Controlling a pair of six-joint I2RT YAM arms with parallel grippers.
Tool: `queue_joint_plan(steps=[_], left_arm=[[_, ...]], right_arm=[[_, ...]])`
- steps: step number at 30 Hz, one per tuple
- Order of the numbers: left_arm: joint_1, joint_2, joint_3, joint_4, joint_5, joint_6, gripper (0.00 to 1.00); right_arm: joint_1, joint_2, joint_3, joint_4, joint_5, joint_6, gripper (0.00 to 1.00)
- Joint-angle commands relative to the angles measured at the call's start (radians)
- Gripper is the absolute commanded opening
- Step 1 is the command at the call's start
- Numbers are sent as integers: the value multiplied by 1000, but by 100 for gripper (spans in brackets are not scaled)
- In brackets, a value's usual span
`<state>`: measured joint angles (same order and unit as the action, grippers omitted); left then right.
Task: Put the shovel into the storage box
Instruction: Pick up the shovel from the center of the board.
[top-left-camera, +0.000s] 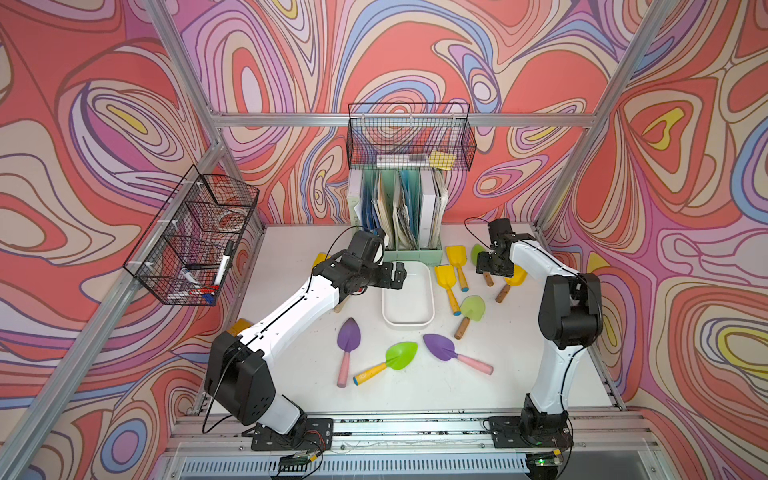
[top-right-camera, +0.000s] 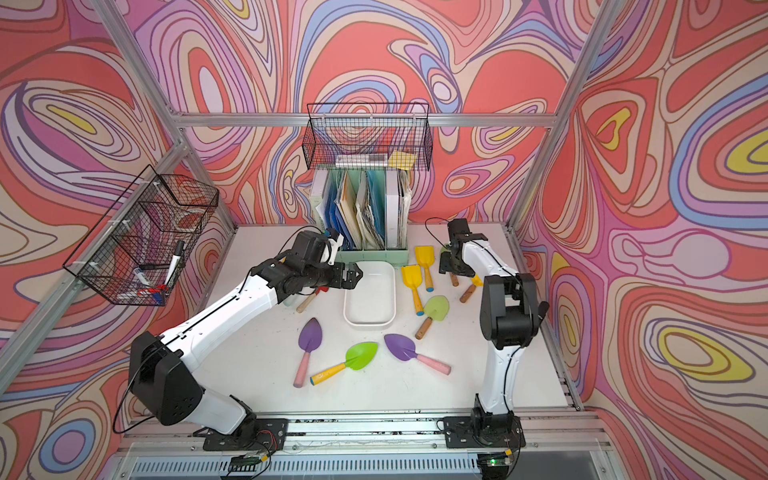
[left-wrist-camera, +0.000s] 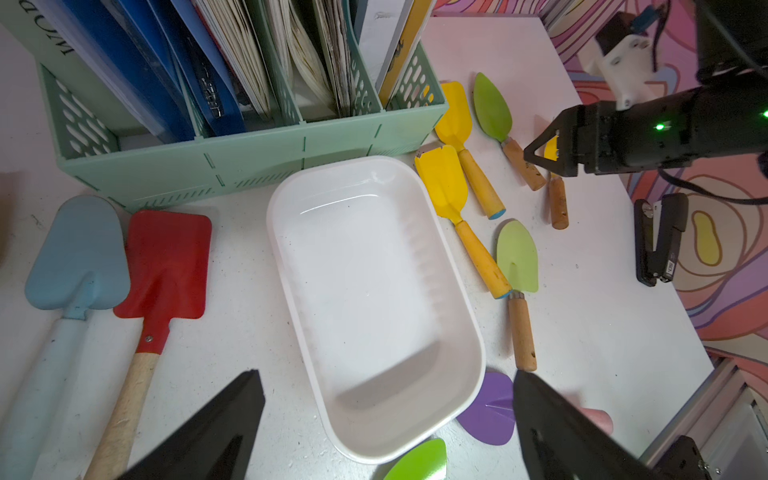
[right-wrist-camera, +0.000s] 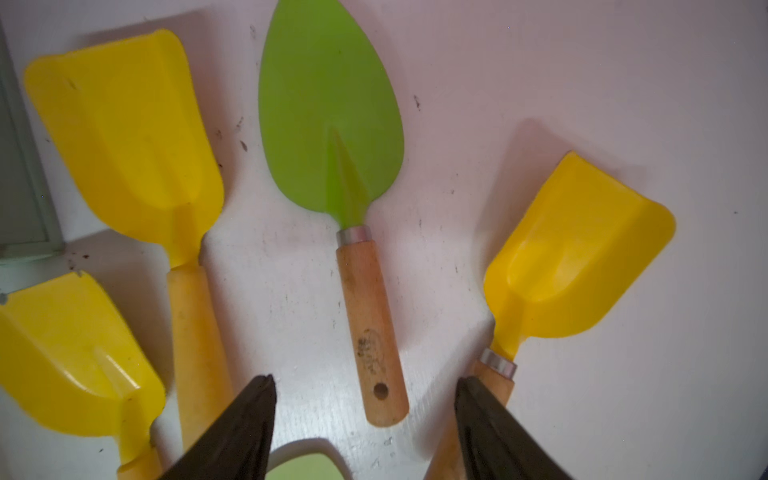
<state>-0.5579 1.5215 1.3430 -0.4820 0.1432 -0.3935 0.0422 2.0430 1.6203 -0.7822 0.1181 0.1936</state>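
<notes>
Box: the box (top-left-camera: 408, 322), white and shallow, was found on the table (top-left-camera: 519, 374) at mid-frame in both top views, just in front of the file holder (top-left-camera: 415, 254).
Shovels: all were seen lying on the table outside the box; a yellow shovel (top-left-camera: 446, 276) lay just right of it.
Left gripper: the left gripper (top-left-camera: 400, 275) was positioned over the box's upper left corner in a top view. Its jaws were spread wide, with the box seen beneath them in the left wrist view.
Right gripper: the right gripper (right-wrist-camera: 365, 377) was positioned low, right of centre, over the green shovel (right-wrist-camera: 330, 124). Its jaws were parted to either side of the wooden handle, with a gap on each side.
Green shovel: it was found flat on the table, well right of the box, with a second yellow shovel (right-wrist-camera: 582, 249) just beside it.
Lower frame: a purple shovel (top-left-camera: 349, 334) and a lime shovel (top-left-camera: 401, 355) were noted below the box.
</notes>
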Motion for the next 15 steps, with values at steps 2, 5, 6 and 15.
queue_joint_plan(steps=[2,5,6,15], left_arm=[[-5,-20,-5,16,16,15,99],[-5,-17,0,13,10,12,99],[-6,-14,2,9,7,12,99],[-5,10,29,-5,12,8,99]], right_arm=[[-24,70,62,-20,-37,-38,68],[-28,107,71,-10,-59,-39,65],[-28,117,72,-9,-64,-39,64],[-28,159,58,10,-92,-28,52]])
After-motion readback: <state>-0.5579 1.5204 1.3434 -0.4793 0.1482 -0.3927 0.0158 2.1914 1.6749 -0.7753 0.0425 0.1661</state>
